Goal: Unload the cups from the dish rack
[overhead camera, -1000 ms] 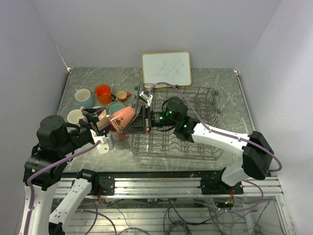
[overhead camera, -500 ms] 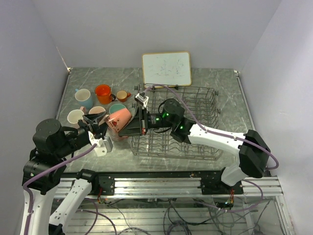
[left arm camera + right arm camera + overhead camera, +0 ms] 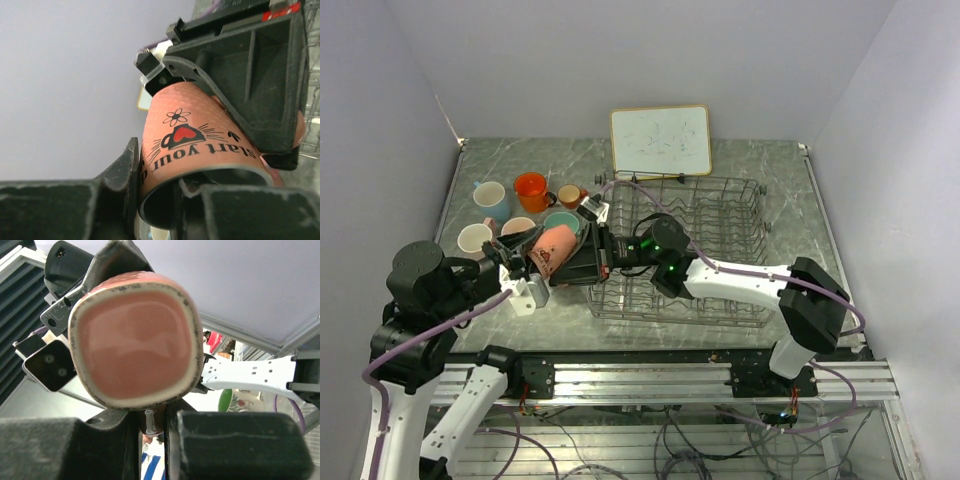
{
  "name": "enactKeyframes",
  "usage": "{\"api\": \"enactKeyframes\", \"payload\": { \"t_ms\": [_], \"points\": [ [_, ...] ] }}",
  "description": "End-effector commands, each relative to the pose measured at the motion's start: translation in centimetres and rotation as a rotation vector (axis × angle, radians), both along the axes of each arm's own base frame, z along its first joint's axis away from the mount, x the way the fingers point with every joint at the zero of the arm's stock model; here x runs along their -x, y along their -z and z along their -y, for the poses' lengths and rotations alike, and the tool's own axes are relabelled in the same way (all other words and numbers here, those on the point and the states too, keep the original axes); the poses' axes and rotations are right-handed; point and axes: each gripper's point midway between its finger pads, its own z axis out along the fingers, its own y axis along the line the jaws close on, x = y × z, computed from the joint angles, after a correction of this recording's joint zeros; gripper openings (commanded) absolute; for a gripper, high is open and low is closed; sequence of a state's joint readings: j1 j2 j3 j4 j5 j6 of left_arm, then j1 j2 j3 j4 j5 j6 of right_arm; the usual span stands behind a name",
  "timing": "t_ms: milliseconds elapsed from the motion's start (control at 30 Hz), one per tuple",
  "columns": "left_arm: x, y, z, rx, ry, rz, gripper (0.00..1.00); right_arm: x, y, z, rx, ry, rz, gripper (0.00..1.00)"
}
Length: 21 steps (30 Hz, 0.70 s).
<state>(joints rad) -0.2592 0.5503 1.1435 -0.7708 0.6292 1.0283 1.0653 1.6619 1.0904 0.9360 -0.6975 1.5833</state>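
Pink glaze identifies the mug (image 3: 555,245) now in transfer. You will find it lying on its side in the air above the tabletop (image 3: 770,165), just left of the dish rack (image 3: 760,215) and outside its wires.

Left pincer (image 3: 525,262): clamped on the mug's rim. In the left wrist view, one finger sits outside the wall and the other inside the mouth. The same view shows black lettering, "start your", with a red heart on the mug's side.

Right pincer (image 3: 568,260): clamped on the mug's handle. In the right wrist view, the squarish base faces you, and the fingers (image 3: 100,450) stand close together beneath it, gripping a narrow part of the mug.

Resting on the tabletop behind the left pincer are an orange mug (image 3: 531,186), a light blue mug (image 3: 490,196) and a green mug (image 3: 560,221).
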Motion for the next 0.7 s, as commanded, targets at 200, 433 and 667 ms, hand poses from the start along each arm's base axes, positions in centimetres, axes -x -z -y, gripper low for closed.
{"api": "enactKeyframes", "payload": {
  "t_ms": [200,433,667],
  "points": [
    [-2.2,3.5,-1.8,-0.03,-0.157,-0.187,0.07,-1.7,-0.9,1.6,0.02,0.098,0.053,0.78],
    [-6.2,11.7,-8.5,-0.296,-0.573,-0.489,0.07,-10.5,5.8,8.4,0.416,0.475,0.083,0.95],
    [-6.5,16.4,-9.8,-0.367,-0.679,-0.683,0.07,-13.6,8.6,15.3,0.578,0.653,0.087,0.96]
  ]
}}
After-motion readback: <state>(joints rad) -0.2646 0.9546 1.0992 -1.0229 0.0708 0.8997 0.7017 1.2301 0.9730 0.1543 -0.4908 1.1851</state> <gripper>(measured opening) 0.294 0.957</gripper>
